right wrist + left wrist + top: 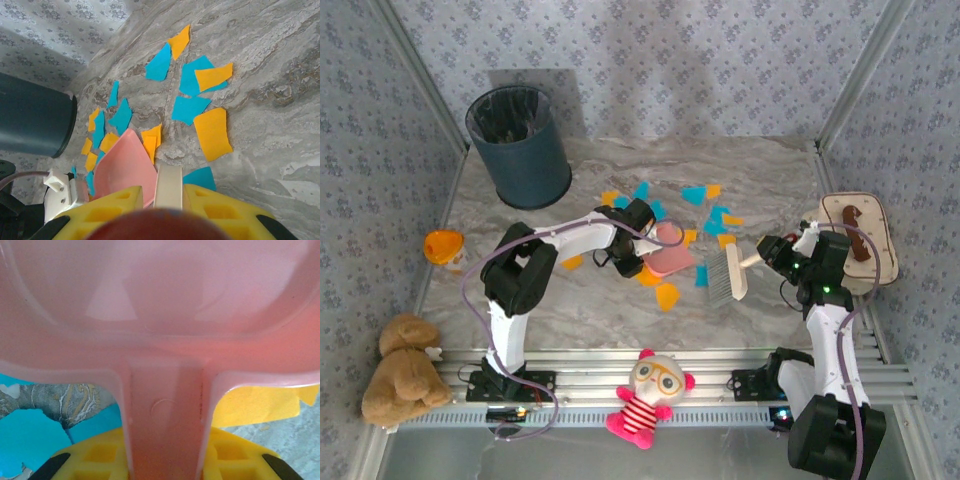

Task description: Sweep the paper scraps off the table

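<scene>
**Brush facing dustpan, scraps lying between and beyond**

The left gripper (636,260) is pinching the handle of the pink dustpan (670,250). In the left wrist view the handle is running straight up between the yellow fingers (100,455), which are pressing against it on both sides. The right gripper (772,256) is clamping the cream handle of the hand brush (725,277), and the jaws are pressed together on it.

The dustpan is opening towards the robot's right and the brush head is facing it from that side, with its long axis running roughly near to far. The paper scraps (710,215) are lying on the table (580,305). A few orange and cyan bits are sitting in the gap between brush and pan, while most are spreading across the far side of both tools, towards the dark waste bin (520,145).

Judging from this, the left arm is sitting nearer the bulk of the scraps. The coming stroke is probably calling for the brush to reach past them and drag leftwards and nearwards into the pan's mouth
</scene>
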`<move>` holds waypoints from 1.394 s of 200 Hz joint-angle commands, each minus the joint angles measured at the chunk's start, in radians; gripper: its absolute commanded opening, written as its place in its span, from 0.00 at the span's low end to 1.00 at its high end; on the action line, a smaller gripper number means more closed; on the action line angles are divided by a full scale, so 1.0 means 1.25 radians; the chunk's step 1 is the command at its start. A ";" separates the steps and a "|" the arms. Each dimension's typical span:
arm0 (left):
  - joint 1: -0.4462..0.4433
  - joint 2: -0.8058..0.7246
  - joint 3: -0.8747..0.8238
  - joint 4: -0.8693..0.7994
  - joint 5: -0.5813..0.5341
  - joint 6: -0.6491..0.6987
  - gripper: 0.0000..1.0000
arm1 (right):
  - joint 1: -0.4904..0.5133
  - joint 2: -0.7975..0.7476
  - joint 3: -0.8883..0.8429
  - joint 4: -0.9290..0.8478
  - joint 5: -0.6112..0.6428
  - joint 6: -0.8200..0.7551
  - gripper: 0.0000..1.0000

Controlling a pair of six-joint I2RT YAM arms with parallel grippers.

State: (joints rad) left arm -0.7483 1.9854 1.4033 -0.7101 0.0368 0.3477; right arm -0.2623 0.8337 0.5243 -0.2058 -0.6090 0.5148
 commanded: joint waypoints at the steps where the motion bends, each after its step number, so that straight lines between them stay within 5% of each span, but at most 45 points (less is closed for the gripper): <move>1: -0.006 -0.065 0.011 -0.031 0.007 0.009 0.09 | 0.004 -0.010 0.031 0.033 -0.032 0.011 0.00; 32: -0.006 -0.116 0.010 -0.052 -0.005 0.007 0.00 | 0.012 0.000 0.025 0.074 -0.034 0.015 0.00; 82: 0.000 -0.193 -0.002 -0.100 -0.054 -0.010 0.00 | 0.037 0.069 0.025 0.219 -0.031 0.055 0.00; 158: 0.026 -0.269 0.040 -0.247 -0.104 -0.058 0.00 | 0.161 0.313 0.134 0.446 0.070 0.115 0.00; 238: 0.043 -0.338 -0.007 -0.304 -0.028 0.083 0.00 | 0.268 0.528 0.246 0.519 0.217 0.107 0.00; 279: 0.033 -0.317 0.014 -0.308 0.005 0.066 0.00 | 0.287 0.583 0.246 0.537 0.255 0.111 0.00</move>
State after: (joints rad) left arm -0.6937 1.5913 1.4014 -1.0691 -0.0048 0.4114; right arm 0.0845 1.5406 0.8051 0.4129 -0.3527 0.6434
